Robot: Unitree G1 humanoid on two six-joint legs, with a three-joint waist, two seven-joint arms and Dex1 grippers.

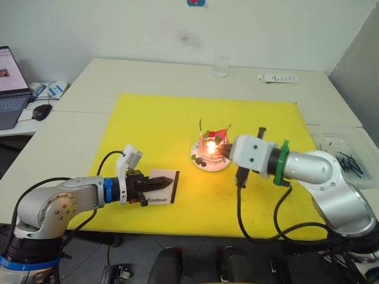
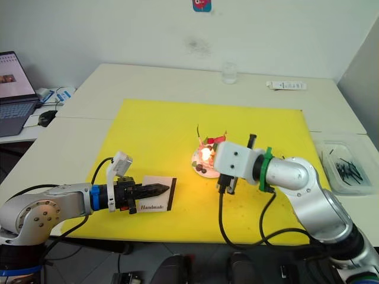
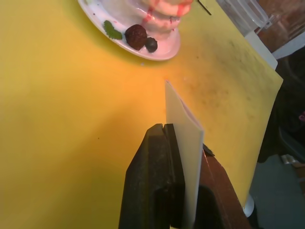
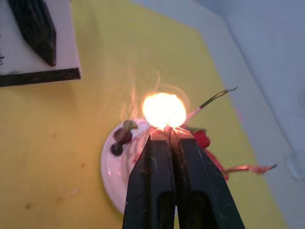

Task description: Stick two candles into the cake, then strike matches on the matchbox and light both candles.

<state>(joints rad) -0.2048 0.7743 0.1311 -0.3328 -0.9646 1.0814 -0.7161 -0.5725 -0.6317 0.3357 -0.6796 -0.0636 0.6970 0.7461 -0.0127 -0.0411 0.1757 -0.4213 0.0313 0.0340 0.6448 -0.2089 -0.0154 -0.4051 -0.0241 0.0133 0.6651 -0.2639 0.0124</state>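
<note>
Nearest, the left gripper (image 1: 155,185) pinched the matchbox (image 1: 164,187) upright on its edge over the yellow mat (image 1: 154,124), well apart from the cake (image 1: 211,146). At the cake, the right gripper (image 4: 170,133) was pressed together with a bright flame (image 4: 164,109) at its tips. Two candles (image 4: 217,98) rose beside the flame.

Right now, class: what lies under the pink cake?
A small white plate on the yellow mat. A flame and the right gripper cover part of the cake.
</note>
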